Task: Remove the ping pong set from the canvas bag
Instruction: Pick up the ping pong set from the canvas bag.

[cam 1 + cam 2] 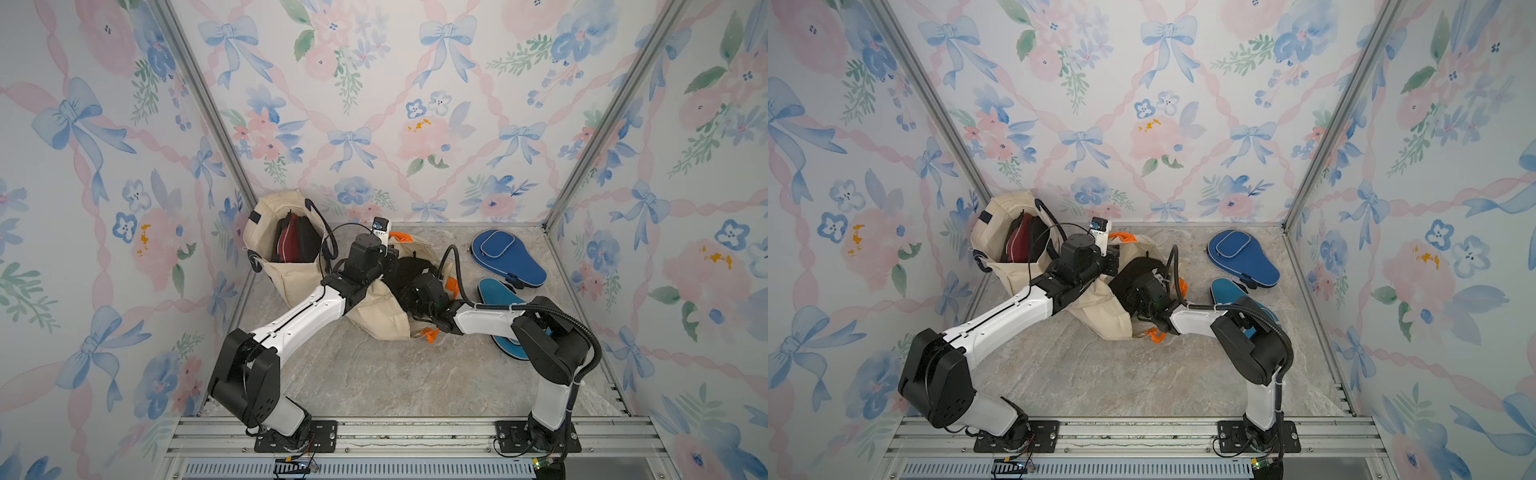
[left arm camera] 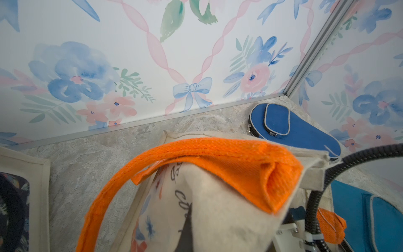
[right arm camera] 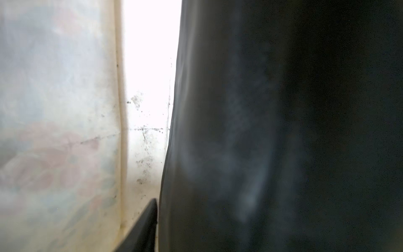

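- While the cream canvas bag with orange woven handles (image 1: pixel 382 320) lay slumped on its side in the middle of the grey marbled bench (image 1: pixel 374 382), both arms met at its mouth.
- The left end effector (image 1: pixel 1111 258) was fully closed, pinching the bag's cream rim just beside an orange handle (image 2: pixel 218 157) that draped across the left wrist view.
- The right end effector was pushed into the bag's mouth. Only one black fingertip (image 3: pixel 142 229) showed in the right wrist view, so its opening, and whether it held anything, could not be told.
- A black soft case (image 1: pixel 1140 268), seemingly the ping pong set, showed at the bag's mouth between the two wrists. In the right wrist view it stood just beside that fingertip, with the bag's pale lining on the other side.
- A dark blue paddle-shaped zip case (image 1: pixel 511 262) lay flat near the back right corner. A teal paddle-shaped case (image 1: pixel 498 295) lay just in front of it, partly under the right arm.
- A second cream canvas bag with navy handles (image 1: pixel 286 266) stood upright at the back left, holding a dark red case (image 1: pixel 293 241).
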Available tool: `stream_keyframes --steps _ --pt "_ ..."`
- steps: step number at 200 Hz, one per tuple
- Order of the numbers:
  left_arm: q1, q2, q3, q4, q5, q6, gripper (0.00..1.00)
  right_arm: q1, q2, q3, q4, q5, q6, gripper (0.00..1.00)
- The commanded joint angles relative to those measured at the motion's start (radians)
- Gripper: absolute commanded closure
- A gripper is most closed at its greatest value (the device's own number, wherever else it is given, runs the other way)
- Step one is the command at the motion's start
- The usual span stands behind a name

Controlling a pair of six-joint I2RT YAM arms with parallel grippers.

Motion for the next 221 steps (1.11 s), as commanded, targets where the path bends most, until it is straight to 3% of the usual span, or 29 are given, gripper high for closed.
stream_keyframes --steps 1,27,57,164,221 --pt "-0.010 -0.038 -0.006 0.041 0.003 0.015 1.00 -0.003 -0.012 0.018 0.025 0.035 -0.063 0.69" --pt "-0.010 -0.038 -0.008 0.042 -0.004 0.018 1.00 0.008 -0.054 -0.006 0.012 0.068 -0.102 0.82" --pt "-0.009 -0.038 -0.008 0.042 -0.014 0.022 1.00 0.027 -0.125 -0.046 0.012 0.113 -0.176 0.87" --pt "0.035 -0.028 -0.007 0.041 -0.021 0.014 1.00 0.097 -0.398 -0.180 -0.005 0.289 -0.435 0.93" --pt "0.074 -0.020 -0.006 0.042 -0.010 0.008 1.00 0.134 -0.580 -0.238 0.030 0.418 -0.649 0.94"
